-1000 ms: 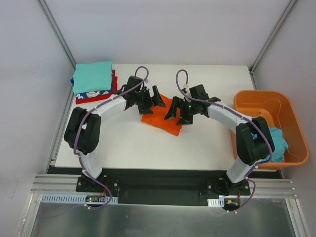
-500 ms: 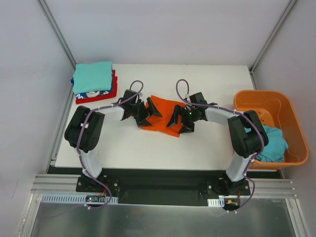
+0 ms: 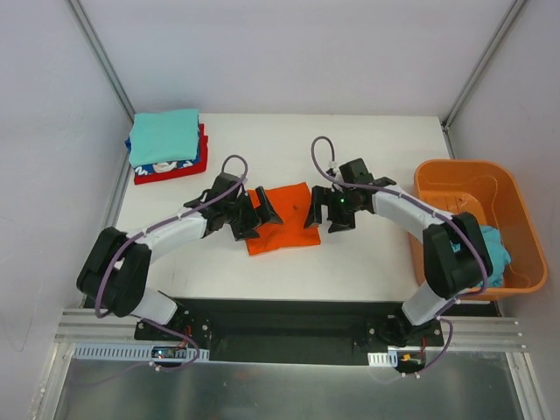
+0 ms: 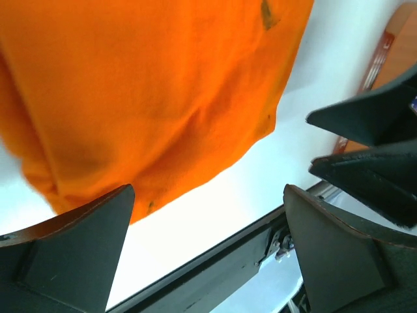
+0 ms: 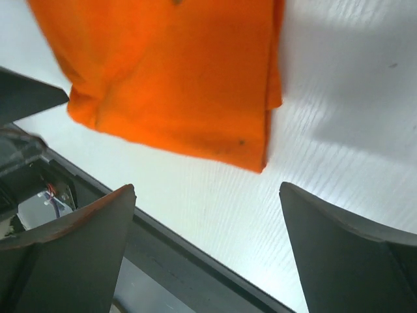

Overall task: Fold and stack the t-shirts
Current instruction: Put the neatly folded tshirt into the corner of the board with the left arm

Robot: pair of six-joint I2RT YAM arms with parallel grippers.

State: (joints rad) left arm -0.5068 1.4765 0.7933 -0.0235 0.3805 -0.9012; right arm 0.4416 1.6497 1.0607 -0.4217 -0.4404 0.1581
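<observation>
Orange t-shirt (image 3: 282,220) lies folded; left gripper (image 3: 255,213) covers its left edge.

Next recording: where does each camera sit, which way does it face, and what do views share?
Top external: above and behind the arm bases, looking down on the table, with left tool and right tool flanking the orange t-shirt.
Left wrist: on the left arm, facing down past its own fingers at that t-shirt.
Right wrist: likewise on the right arm, over the t-shirt's corner.
Shared: all three show the orange t-shirt.
</observation>
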